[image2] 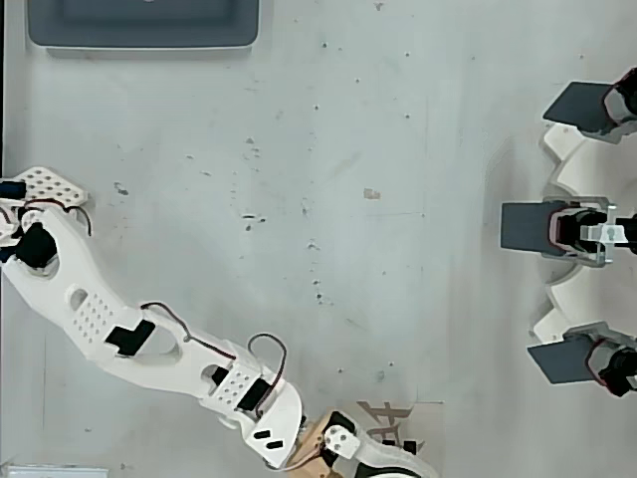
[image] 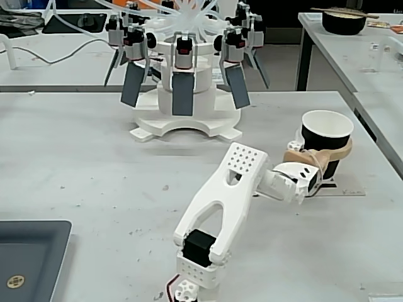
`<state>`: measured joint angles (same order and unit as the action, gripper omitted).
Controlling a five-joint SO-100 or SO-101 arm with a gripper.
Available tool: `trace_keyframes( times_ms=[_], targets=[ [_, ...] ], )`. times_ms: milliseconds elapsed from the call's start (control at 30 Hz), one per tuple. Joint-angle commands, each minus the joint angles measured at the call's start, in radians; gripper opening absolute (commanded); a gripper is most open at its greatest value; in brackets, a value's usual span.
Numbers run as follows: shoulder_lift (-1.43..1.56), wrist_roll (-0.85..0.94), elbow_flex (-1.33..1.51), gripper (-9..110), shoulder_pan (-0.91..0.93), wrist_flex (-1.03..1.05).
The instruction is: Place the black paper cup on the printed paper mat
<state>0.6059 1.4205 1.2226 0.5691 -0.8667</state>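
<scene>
The black paper cup (image: 327, 135) stands upright at the right of the table in the fixed view, its white inside showing. My gripper (image: 330, 153) is shut on it, with the tan fingers (image: 313, 156) wrapped around its middle. The printed paper mat (image: 348, 190) lies under and just beyond the cup's base; I cannot tell whether the base touches it. In the overhead view the mat (image2: 401, 421) shows at the bottom edge with black bars on it. The gripper there is cut off by the frame and the cup is not clearly visible.
A white round fixture (image: 187, 94) with hanging dark panels stands at the back centre and shows at the right edge overhead (image2: 582, 229). A dark grey tray (image: 28, 258) lies at the front left. A dark bowl (image: 344, 22) sits on the neighbouring table.
</scene>
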Motion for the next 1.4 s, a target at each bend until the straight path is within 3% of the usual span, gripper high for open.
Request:
trace_keyframes(
  times_ms=[0,400,1033,1367],
  targets=[
    [-0.008,-0.008,-0.08,11,0.006,0.006],
    [-0.086,-0.008,-0.11,14,0.002,0.0],
    [0.014,0.008,0.021,50,0.032,-0.025],
    [0.183,0.014,0.219,56,0.072,-0.058]
  ],
)
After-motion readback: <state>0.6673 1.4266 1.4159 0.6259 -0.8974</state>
